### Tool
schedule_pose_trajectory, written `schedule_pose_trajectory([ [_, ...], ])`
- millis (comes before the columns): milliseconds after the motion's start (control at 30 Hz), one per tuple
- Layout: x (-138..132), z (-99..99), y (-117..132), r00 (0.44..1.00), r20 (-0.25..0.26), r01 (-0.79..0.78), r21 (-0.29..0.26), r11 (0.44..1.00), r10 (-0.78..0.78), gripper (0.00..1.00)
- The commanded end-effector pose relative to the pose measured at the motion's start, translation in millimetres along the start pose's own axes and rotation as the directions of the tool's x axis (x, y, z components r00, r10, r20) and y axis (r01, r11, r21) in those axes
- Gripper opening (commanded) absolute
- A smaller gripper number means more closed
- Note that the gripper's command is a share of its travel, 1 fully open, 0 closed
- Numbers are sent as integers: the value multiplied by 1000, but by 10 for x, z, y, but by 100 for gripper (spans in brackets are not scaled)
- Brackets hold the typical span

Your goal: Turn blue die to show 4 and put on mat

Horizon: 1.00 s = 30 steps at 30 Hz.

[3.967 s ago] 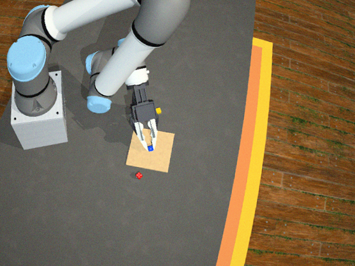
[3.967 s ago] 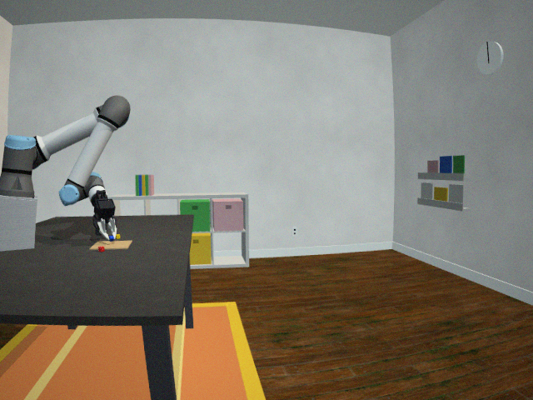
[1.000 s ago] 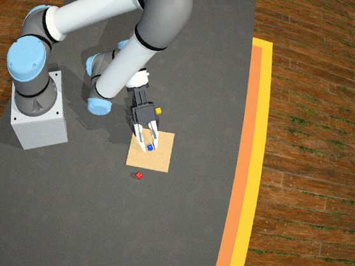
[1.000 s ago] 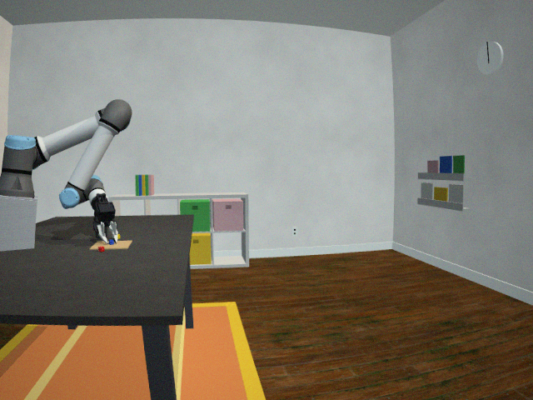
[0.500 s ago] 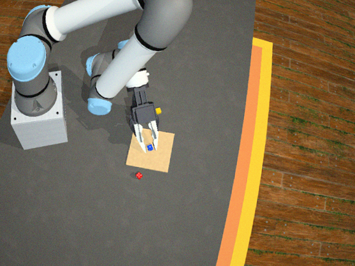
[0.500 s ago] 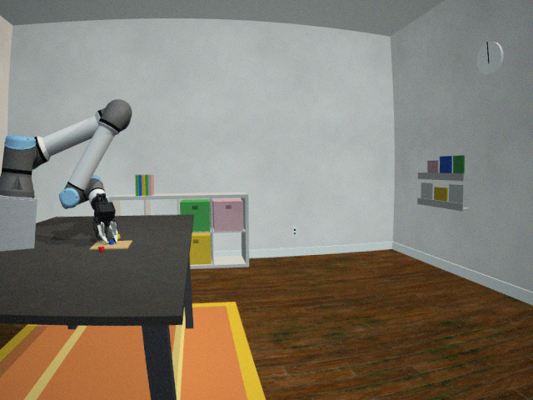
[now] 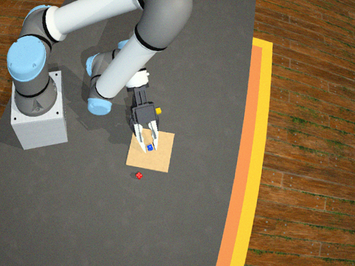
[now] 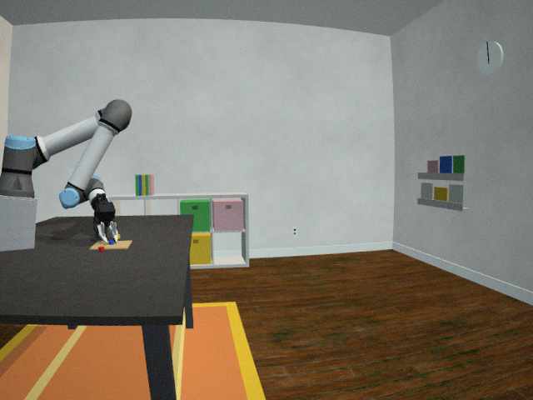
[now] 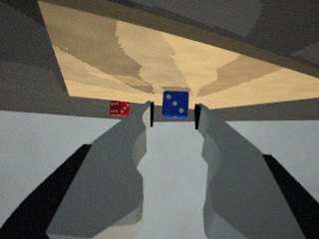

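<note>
1. Step in hand: looks like release after setting down; the blue die [image 7: 149,147] lies on the mat [image 7: 160,162], loose, with nothing gripping it
2. Tool [image 7: 149,149] state: jaws slightly apart, wider than the die, holding nothing; in the wrist view a gap shows on each side of the die
3. Die vs tool: in the wrist view the die [image 9: 175,104] sits just past the fingertips, centred between them, not touching either; the top view shows the tips straddling it
4. Die on mat: well inside the edges in the top view, looks flat; the face toward the wrist camera shows three dots, the top face is too small to read, so can't confirm a 4 is up
5. Other dice: the red die [image 7: 139,175] is on the table [image 7: 62,217] just off the mat's near edge, the yellow die [image 7: 157,110] is beside the tool body off the far edge; both apart from the tool
6. Next move, my guess: lift straight up clear of the die without nudging it, check the top number; regrip and roll it if wrong
</note>
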<state>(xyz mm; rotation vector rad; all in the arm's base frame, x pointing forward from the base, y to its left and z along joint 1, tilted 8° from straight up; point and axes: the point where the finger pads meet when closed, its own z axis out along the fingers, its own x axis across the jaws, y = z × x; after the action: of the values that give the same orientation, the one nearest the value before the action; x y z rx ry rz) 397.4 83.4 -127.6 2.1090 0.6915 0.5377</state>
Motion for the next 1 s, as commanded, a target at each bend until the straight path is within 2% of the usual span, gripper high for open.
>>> schedule_pose_trajectory([
  [0,20,-2,-2,1000,-4,-2,-1,1000,2,18],
  [400,20,-23,-2,1000,-4,-2,-1,1000,2,18],
  [633,19,-159,-2,1000,-4,-2,-1,1000,2,18],
  [967,18,-474,-3,1000,-4,-2,-1,1000,2,18],
])
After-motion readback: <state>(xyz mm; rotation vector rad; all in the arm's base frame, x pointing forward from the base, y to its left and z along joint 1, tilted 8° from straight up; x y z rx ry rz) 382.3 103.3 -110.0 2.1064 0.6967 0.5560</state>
